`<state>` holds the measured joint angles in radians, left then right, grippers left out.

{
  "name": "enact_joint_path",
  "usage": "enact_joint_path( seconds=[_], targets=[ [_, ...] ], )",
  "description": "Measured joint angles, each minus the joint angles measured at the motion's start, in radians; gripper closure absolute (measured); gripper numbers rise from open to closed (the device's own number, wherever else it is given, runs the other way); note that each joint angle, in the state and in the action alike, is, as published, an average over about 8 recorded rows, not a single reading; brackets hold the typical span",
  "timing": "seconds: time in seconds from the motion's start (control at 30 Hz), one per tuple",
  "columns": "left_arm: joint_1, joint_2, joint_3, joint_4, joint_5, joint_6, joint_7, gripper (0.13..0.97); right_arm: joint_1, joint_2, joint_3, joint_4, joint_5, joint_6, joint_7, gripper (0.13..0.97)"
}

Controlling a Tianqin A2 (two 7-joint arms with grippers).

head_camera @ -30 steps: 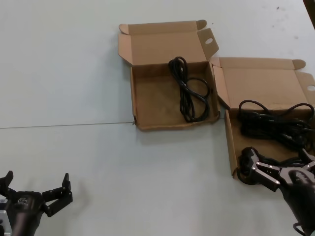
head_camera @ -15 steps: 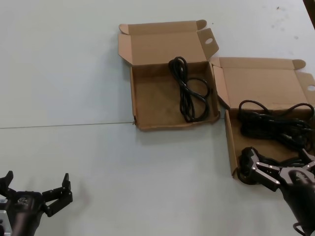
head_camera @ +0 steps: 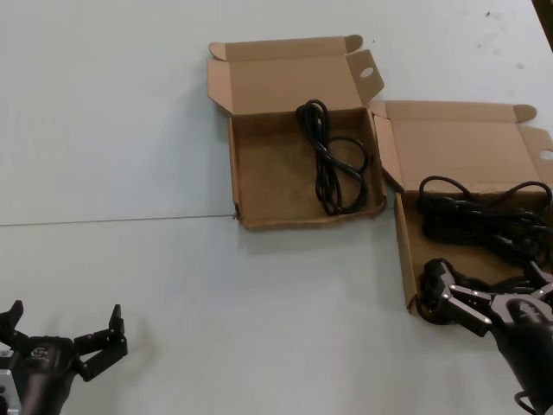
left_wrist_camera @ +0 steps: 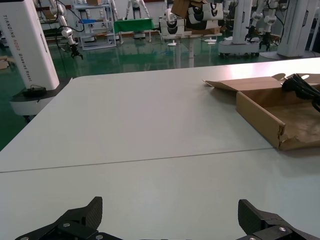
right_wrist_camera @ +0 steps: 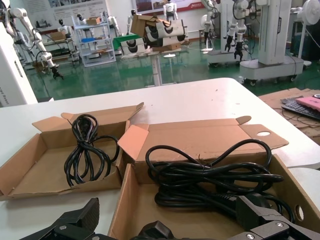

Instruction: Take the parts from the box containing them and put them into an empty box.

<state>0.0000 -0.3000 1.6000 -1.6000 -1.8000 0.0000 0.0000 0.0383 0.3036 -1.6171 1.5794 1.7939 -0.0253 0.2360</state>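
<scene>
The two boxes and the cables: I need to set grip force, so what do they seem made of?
The right box and the left box look like matte brown corrugated cardboard, with creased folds and raw-cut edges. The cables look like black rubbery or plastic sheathing with a slight sheen, lying in limp loops; which of the two is unclear.

The left end effector [head_camera: 62,333] sits low at the near left, fingers spread wide with nothing between them, its arm parked; the right end effector [head_camera: 492,290] reaches forward at the near right, its dark wrist angled up from the corner, fingers [head_camera: 450,292] splayed apart and gripping nothing.
</scene>
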Motion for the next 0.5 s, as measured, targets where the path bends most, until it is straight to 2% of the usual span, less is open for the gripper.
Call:
enact_joint_path(
  seconds=[0.5],
  targets=[
    [0.000,0.000,0.000,0.000,0.000,0.000,0.000,0.132,0.000,0.000,0.000,0.000,0.000,0.000,0.000,0.129]
  ],
)
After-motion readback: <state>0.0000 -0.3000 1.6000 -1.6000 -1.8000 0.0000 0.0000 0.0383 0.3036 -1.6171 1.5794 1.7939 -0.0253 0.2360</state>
